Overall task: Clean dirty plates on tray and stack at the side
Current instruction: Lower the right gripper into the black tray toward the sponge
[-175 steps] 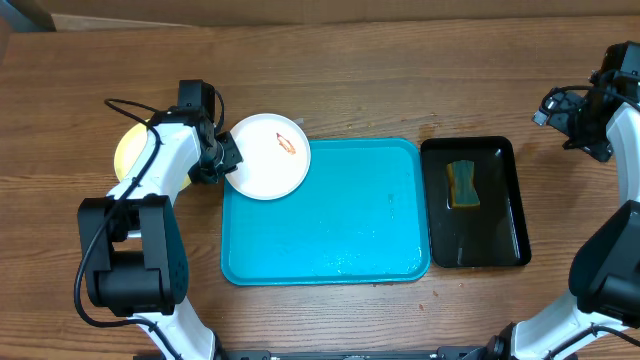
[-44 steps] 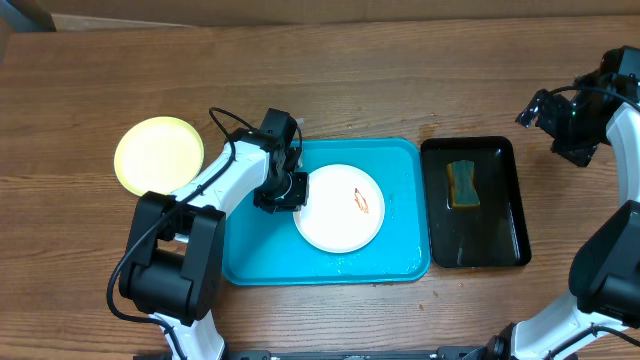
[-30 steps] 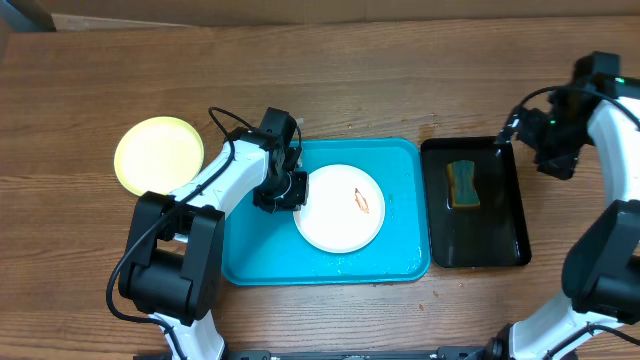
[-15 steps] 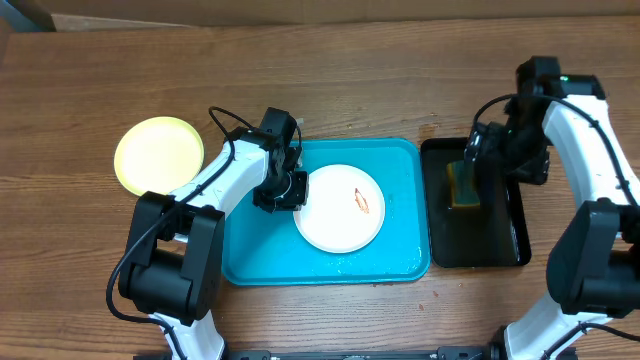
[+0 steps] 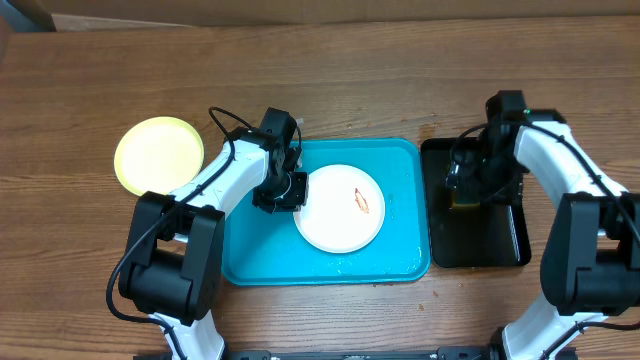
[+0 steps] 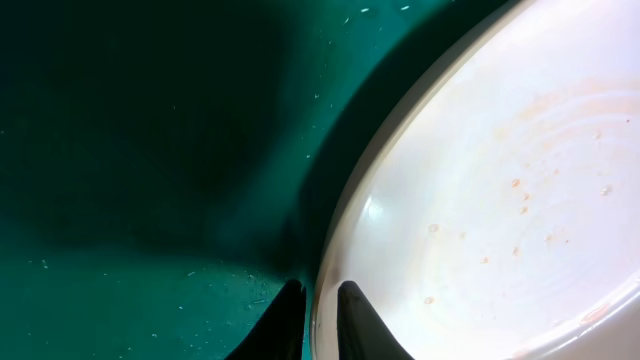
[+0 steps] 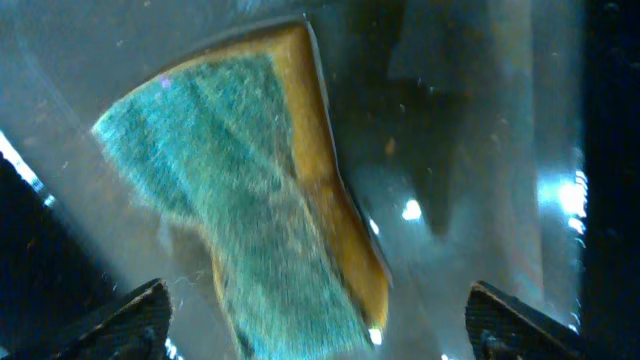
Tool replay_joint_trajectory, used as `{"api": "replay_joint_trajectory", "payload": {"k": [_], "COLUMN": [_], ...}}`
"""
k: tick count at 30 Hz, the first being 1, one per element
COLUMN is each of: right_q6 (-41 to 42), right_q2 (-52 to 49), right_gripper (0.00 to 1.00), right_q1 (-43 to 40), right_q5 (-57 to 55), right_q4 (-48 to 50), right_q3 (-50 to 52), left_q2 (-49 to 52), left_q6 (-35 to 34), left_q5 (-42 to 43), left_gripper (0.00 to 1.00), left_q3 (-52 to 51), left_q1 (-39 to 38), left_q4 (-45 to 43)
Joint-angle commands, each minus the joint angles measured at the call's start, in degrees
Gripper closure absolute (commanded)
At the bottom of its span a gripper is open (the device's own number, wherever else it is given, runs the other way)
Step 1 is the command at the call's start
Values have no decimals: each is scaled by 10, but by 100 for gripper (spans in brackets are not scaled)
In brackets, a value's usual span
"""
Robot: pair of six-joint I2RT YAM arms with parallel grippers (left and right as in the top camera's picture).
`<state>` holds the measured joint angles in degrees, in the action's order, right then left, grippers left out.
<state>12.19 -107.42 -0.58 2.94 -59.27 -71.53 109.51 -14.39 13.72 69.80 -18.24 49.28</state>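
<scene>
left gripper (image 6: 320,322): clamped on rim of plate (image 5: 335,215), round, glossy white, orange smear
right gripper (image 7: 325,330): jaws wide apart, sponge (image 7: 230,190) between them, fuzzy green top, yellow foam side

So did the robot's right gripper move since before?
Yes. The right gripper swung left, from right of the small black rectangular plastic tray to above the green-and-yellow sponge lying in it, jaws open.

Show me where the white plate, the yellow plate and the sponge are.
white plate (image 5: 328,218): overhead view, bare lower-left face.
yellow plate (image 5: 158,155): overhead view, its centre.
sponge (image 7: 230,220): right wrist view, green scouring face.
</scene>
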Motion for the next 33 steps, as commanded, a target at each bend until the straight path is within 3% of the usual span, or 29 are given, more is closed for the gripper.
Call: {"api": "replay_joint_trajectory", "payload": {"k": [1, 3, 5, 6, 7, 8, 10, 11, 12, 13, 21, 25, 33], "right_q6": [5, 4, 5, 5, 5, 5, 4, 4, 4, 1, -2, -2, -2], "right_q2": [6, 6, 6, 6, 6, 6, 6, 6, 6, 6, 6, 6, 6], "right_gripper": [14, 24, 42, 69, 87, 96, 96, 45, 29, 23, 21, 30, 28], "right_q1": [10, 14, 15, 15, 15, 15, 15, 15, 15, 15, 15, 15, 15], "right_q5": [-3, -3, -3, -3, -3, -3, -3, -3, -3, -3, -4, -6, -25], "right_q4": [36, 67, 91, 102, 111, 115, 115, 111, 110, 110, 110, 128, 138], "right_q3": [40, 65, 86, 95, 104, 108, 111, 110, 110, 110, 70, 49, 50], "left_q2": [-7, -7, -7, -7, -7, -7, -7, -7, -7, -7, -7, -7, -7], "left_q6": [11, 11, 11, 11, 11, 11, 11, 11, 11, 11, 11, 11, 11], "left_q5": [-3, -3, -3, -3, -3, -3, -4, -4, -3, -4, -4, -3, -4], "left_gripper": [85, 85, 85, 85, 85, 85, 85, 85, 85, 85, 85, 85, 85], "left_q3": [14, 14, 14, 14, 14, 14, 14, 14, 14, 14, 14, 14, 14], "left_q1": [3, 3, 3, 3, 3, 3, 3, 3, 3, 3, 3, 3, 3], "left_q4": [-1, -1, -1, -1, -1, -1, -1, -1, -1, -1, -2, -2, -1]}}
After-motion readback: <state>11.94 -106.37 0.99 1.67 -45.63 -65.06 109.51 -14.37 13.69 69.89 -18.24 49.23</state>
